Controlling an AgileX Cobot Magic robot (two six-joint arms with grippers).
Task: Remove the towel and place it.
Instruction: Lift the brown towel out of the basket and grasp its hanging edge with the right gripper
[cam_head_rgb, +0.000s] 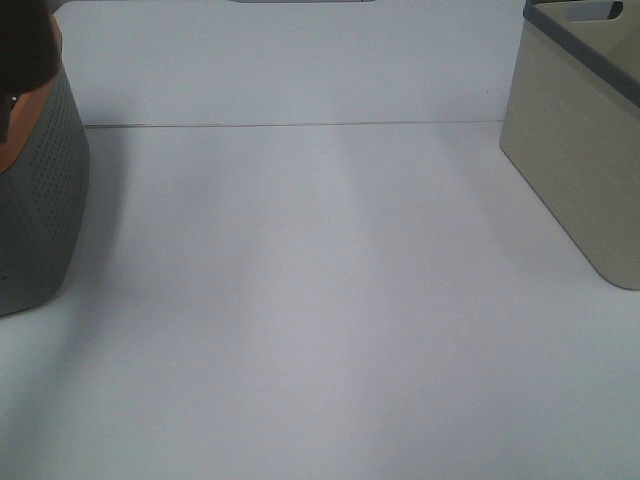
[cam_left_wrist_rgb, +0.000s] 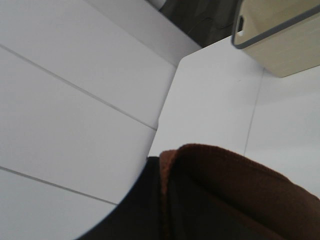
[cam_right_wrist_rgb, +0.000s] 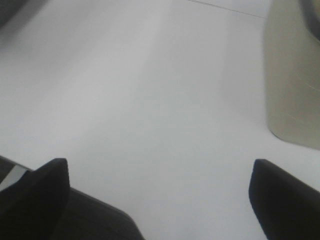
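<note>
The towel (cam_left_wrist_rgb: 235, 190) is a dark reddish-brown plush cloth that fills the lower part of the left wrist view, folded and very close to the camera. A dark mass of it (cam_head_rgb: 25, 40) shows at the top of the grey perforated basket (cam_head_rgb: 40, 200) at the far left of the exterior view. The left gripper's fingers are hidden behind the cloth, and a black shape (cam_left_wrist_rgb: 130, 210) lies beside the fold. My right gripper (cam_right_wrist_rgb: 160, 200) is open and empty, its two black fingertips (cam_right_wrist_rgb: 42, 190) wide apart, well above the white table. Neither gripper shows in the exterior view.
A beige basket with a grey rim (cam_head_rgb: 580, 150) stands at the right edge of the white table (cam_head_rgb: 320, 300); it also shows in the left wrist view (cam_left_wrist_rgb: 280, 35) and the right wrist view (cam_right_wrist_rgb: 292, 75). A seam line runs across the table's back.
</note>
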